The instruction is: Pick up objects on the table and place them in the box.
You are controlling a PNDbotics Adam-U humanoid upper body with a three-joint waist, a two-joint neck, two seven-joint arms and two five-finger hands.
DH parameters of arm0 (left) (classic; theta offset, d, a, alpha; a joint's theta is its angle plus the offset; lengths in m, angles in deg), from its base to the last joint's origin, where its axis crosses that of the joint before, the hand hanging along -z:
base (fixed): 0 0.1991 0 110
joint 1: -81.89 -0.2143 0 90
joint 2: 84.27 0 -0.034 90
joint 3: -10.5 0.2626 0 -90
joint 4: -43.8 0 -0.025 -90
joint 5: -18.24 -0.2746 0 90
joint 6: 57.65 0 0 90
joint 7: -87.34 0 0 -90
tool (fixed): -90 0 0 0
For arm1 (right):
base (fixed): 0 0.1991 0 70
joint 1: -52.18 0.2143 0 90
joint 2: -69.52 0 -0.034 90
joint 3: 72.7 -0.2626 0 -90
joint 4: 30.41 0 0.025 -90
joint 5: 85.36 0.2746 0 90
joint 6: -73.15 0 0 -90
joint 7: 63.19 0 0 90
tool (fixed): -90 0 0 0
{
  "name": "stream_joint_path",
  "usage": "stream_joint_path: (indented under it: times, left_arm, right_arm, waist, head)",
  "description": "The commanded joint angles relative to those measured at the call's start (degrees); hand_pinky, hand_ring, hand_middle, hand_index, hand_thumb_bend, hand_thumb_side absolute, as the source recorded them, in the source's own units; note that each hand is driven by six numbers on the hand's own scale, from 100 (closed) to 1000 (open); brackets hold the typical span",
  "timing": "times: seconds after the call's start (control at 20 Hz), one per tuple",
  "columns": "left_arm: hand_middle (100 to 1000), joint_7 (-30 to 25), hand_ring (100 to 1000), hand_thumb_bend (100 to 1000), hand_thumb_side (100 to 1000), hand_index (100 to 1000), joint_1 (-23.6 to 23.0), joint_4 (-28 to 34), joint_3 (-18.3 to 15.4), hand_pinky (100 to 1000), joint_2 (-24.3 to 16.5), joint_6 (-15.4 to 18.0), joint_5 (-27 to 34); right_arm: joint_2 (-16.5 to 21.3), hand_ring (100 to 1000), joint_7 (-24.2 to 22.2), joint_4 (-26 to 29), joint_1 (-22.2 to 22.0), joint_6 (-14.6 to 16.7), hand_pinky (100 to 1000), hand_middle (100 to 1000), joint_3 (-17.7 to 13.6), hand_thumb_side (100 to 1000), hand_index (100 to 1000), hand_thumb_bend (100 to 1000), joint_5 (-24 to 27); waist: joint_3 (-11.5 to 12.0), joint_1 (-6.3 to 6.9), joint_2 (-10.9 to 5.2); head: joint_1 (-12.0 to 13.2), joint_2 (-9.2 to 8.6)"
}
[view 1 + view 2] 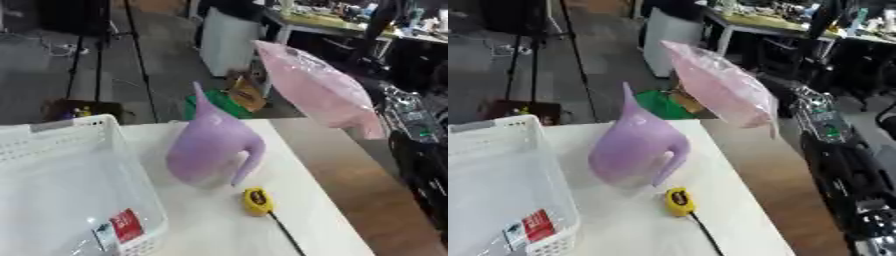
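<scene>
Pink plastic bag (319, 90) held aloft, right hand apparently hidden behind it, grip unclear, white box (61, 190) cut off.

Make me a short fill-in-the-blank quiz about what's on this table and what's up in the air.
1. The jug standing on the table is ____ in colour.
2. The small yellow thing lies between the jug and the table's ____ edge.
3. The pink bag is held ____ the table.
4. The white basket sits to the jug's ____.

Missing words: purple; near; above; left
</scene>
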Motion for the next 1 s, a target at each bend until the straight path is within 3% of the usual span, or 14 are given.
stream_joint_path:
  times: [0.05, 0.55, 1.0]
  left_arm:
    - [879, -0.1, 951, 111, 1000, 784, 0.4, 1.0, 0.0, 914, 0.4, 0.1, -0.4]
    - [878, -0.3, 950, 115, 1000, 784, 0.5, 1.0, 0.1, 913, 0.7, 0.2, -0.6]
    - [878, -0.4, 950, 118, 1000, 785, 0.6, 1.0, 0.3, 912, 0.8, 0.3, -0.7]
  right_arm:
    - [0.7, 457, 0.1, 2.5, 1.7, -1.5, 100, 191, 0.2, 649, 309, 100, 1.1]
    - [-2.1, 458, 0.1, 5.6, 4.8, -4.7, 100, 190, 1.5, 650, 308, 100, 2.2]
    - [-5.4, 459, 0.1, 7.2, 8.5, -5.6, 100, 188, 3.5, 649, 307, 100, 2.0]
  waist:
    - [0.1, 0.05, -1.54]
    - [1.0, -0.17, -1.99]
    - [2.8, -0.71, -2.36]
  head:
    - [0.3, 0.44]
    - [0.5, 0.93]
    - [-0.7, 1.33]
